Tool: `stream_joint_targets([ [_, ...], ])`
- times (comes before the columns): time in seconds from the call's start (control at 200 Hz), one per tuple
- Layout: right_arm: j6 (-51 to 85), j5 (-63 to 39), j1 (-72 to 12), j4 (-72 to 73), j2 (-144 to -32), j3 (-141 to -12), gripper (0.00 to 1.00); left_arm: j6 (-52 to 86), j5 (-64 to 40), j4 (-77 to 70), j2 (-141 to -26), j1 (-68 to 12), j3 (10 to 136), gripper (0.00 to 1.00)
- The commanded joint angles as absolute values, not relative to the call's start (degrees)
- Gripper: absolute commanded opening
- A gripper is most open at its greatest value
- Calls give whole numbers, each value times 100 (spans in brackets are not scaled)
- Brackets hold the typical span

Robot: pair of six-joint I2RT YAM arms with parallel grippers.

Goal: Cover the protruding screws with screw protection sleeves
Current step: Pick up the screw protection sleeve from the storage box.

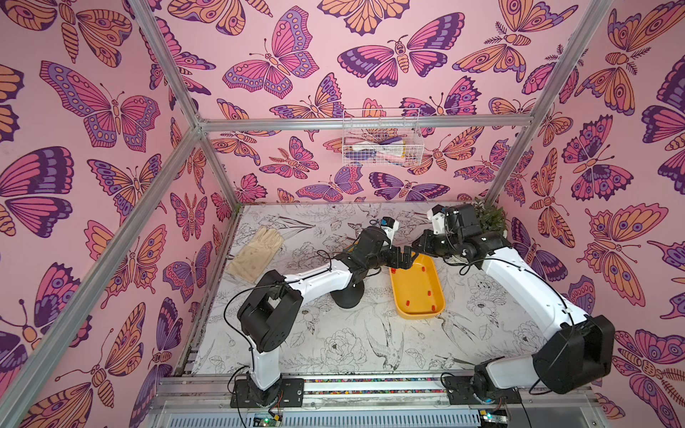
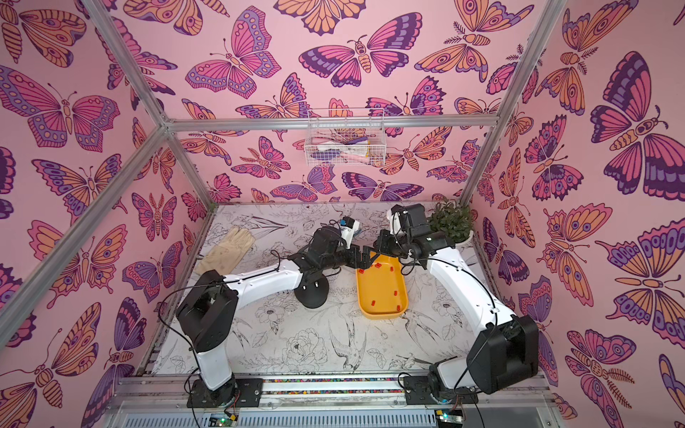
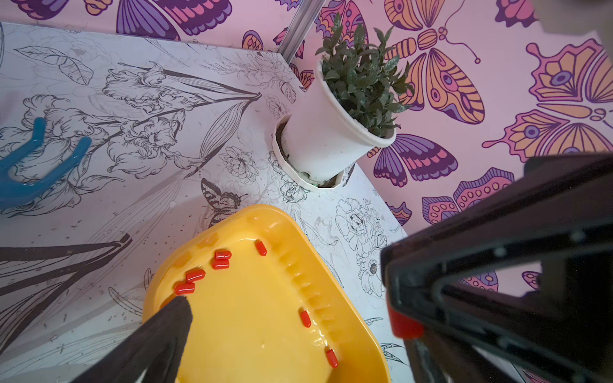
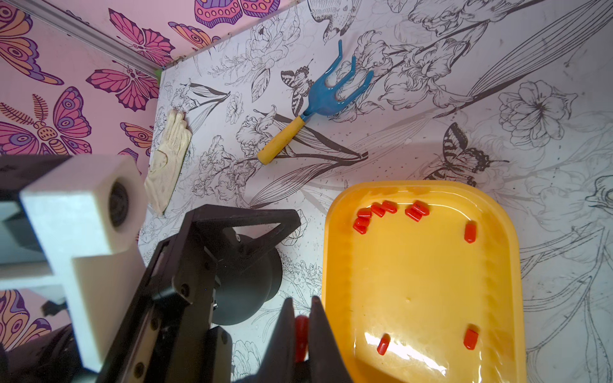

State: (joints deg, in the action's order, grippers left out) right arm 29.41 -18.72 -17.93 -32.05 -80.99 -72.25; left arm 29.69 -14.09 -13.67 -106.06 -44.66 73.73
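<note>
- One red sleeve (image 4: 301, 331) sits upright, pinched between the tips of my right gripper (image 4: 302, 305). The right wrist view shows it best. The left wrist view catches it too (image 3: 404, 326), at the tip of a black finger frame.
- I can't find that sleeve in either top view; it's too small and buried among the black fingers.
- The left gripper (image 1: 403, 261) has its fingers spread and nothing between them. In both top views it meets the right gripper nose to nose above the far end of the yellow tray (image 1: 419, 315).
- Loose sleeves (image 4: 388, 212) lie in the tray: a cluster at the far end and a few singles along the sides.
- The studs (image 2: 317, 284) show as tiny pale specks on the black dome (image 2: 313, 296), bare, in a top view only. In the right wrist view the left gripper hides most of the dome.
- The dome stands just beside the tray, under my left forearm.
- The blue hand rake (image 4: 318, 102) is seen whole only from the right wrist. The left wrist gets only its prongs.
- A glove (image 1: 255, 255) lies at the far left and a potted plant (image 3: 331, 132) stands in the far right corner.
- The wire basket (image 1: 381, 142) on the back wall shows in the top views only.
</note>
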Motion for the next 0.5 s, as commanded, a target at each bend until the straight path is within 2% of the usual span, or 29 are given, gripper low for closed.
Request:
stream_joint_targets([
  [0.0, 2985, -1965, -1760, -3203, -7963, -7172, 11, 2962, -1377, -1485, -10696, -4412, 7481, 100],
  [0.496, 2984, -1967, -1760, -3189, -7919, -7137, 11, 3017, -1379, -1499, -10744, -4366, 7453, 99],
])
